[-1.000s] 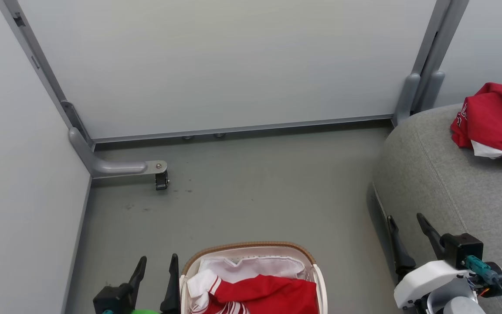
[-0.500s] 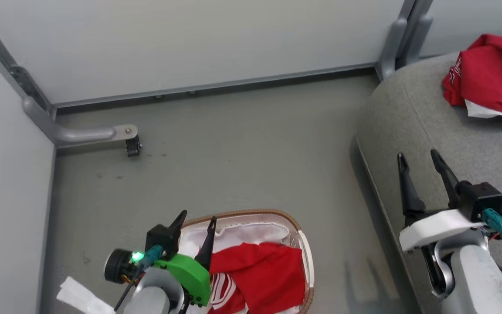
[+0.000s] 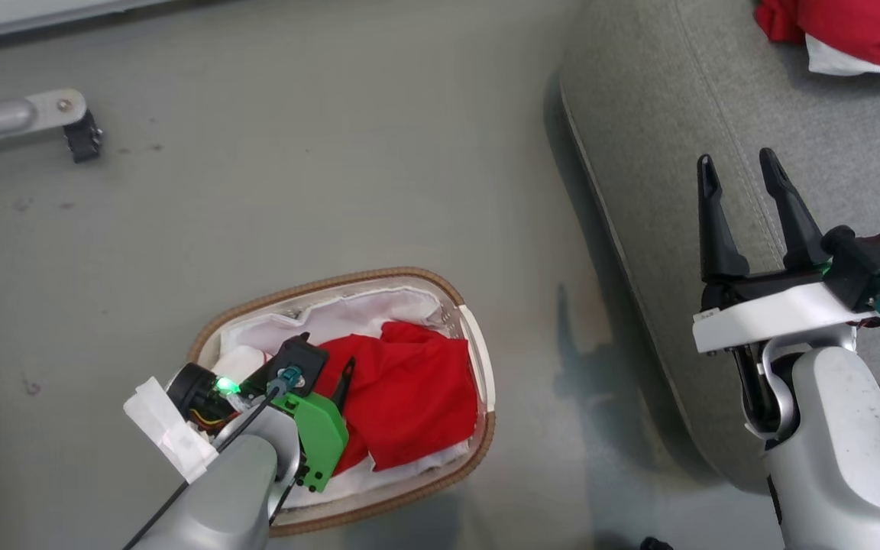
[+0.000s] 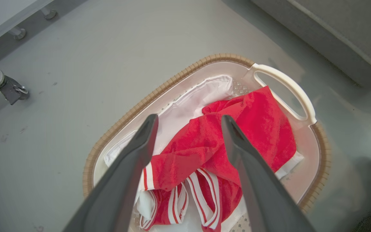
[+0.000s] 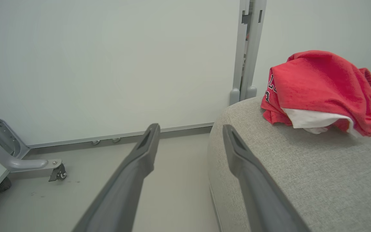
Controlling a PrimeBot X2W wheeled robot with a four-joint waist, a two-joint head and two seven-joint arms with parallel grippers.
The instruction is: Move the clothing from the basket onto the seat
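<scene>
The oval white basket [image 3: 333,281] with a brown rim stands on the floor, a crumpled piece of red clothing [image 3: 417,389] lying on its white liner [image 3: 348,313]. My left gripper [image 3: 327,348] hangs open above it. In the left wrist view the left gripper [image 4: 189,117] frames the red clothing [image 4: 253,122], whose white-striped trim shows lower down, inside the basket [image 4: 179,74]. My right gripper [image 3: 736,157] stands open and empty over the grey seat [image 3: 638,114] near its left edge. A second red garment [image 3: 852,27] lies on the seat, also seen as the garment [image 5: 317,83] with white lettering.
Grey floor lies between basket and seat. A partition's metal foot with a caster [image 3: 79,137] sits at the far left. White wall panels and a grey post [image 5: 248,48] stand behind the seat [image 5: 301,167].
The head camera has tilted down, shifting the whole scene. My left gripper has come from beside the basket to above the clothing in it. The right gripper stays open by the seat's edge.
</scene>
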